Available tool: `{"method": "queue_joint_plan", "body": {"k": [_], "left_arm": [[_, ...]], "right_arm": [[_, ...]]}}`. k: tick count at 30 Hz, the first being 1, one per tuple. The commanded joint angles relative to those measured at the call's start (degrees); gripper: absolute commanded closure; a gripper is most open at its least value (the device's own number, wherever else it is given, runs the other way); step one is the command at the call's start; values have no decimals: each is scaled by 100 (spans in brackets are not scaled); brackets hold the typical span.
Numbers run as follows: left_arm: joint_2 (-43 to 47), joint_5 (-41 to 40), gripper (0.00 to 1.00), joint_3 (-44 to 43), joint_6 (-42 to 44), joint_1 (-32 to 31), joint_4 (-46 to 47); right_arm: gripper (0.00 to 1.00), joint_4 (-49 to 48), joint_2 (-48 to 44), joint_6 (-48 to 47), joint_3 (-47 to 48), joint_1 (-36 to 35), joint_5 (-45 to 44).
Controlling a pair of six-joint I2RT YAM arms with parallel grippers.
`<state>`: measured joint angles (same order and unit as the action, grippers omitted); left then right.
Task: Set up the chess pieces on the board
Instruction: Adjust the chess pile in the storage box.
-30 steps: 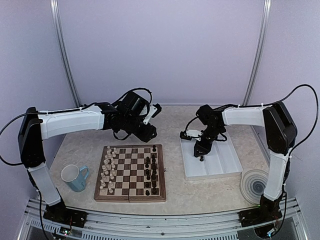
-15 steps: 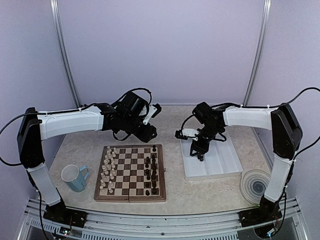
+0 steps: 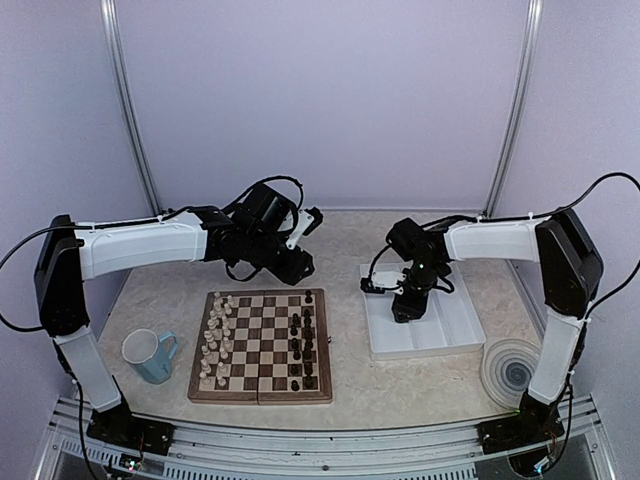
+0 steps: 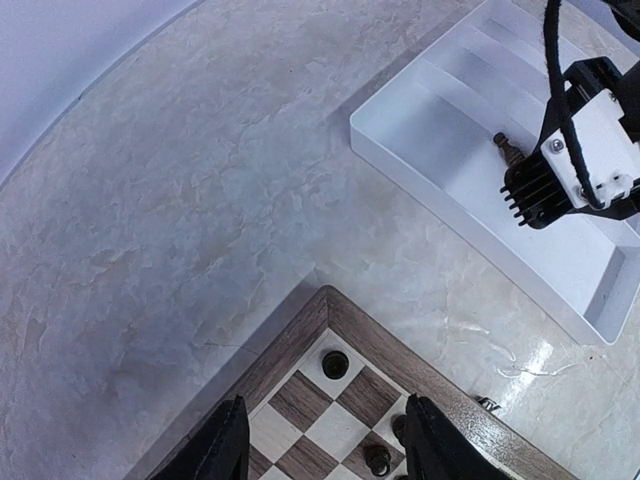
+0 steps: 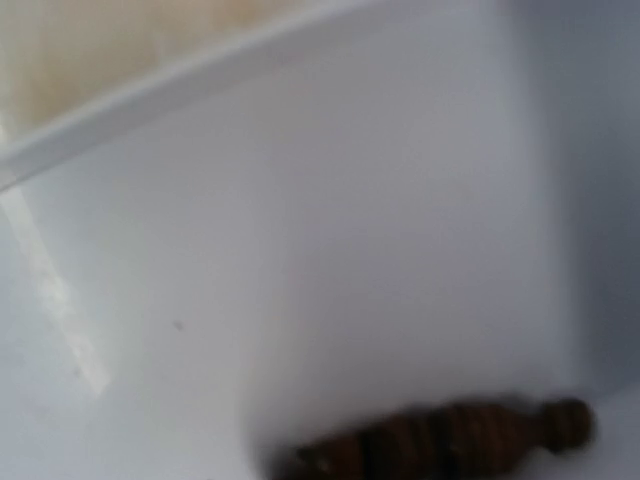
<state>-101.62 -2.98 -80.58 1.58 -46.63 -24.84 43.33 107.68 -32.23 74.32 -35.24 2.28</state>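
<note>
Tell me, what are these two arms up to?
They are setting up a chess game. Most pieces stand on the board, cream on one side, dark on the other. The right pincer is down in the white tray, right by a dark piece lying there; whether it grips it is unclear. The left pincer hovers open and empty over the board's far edge.

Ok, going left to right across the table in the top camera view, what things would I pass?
Blue mug → chessboard → white tray → round grey disc
</note>
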Motion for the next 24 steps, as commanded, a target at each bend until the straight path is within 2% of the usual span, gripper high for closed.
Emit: {"method": "queue_joint_plan", "body": {"k": [1,6,11,16,24], "left_arm": [[108,78,47,60,-5,23,93],[92,83,47,72,6,14,84],[64,96,47,61,22,7,57],[46,70,47,61,26,5,38],[20,96,47,36,81,-6,-27]], "right_arm": [[55,-14,296,-102,-137,-126,-499],[66,-282,458,-128,50,-272,-586],[72,-416,455,-77,471,-306,172],[72,-489,243,41,734,-297,699],[63,-313,31,-702,523,-143,246]]}}
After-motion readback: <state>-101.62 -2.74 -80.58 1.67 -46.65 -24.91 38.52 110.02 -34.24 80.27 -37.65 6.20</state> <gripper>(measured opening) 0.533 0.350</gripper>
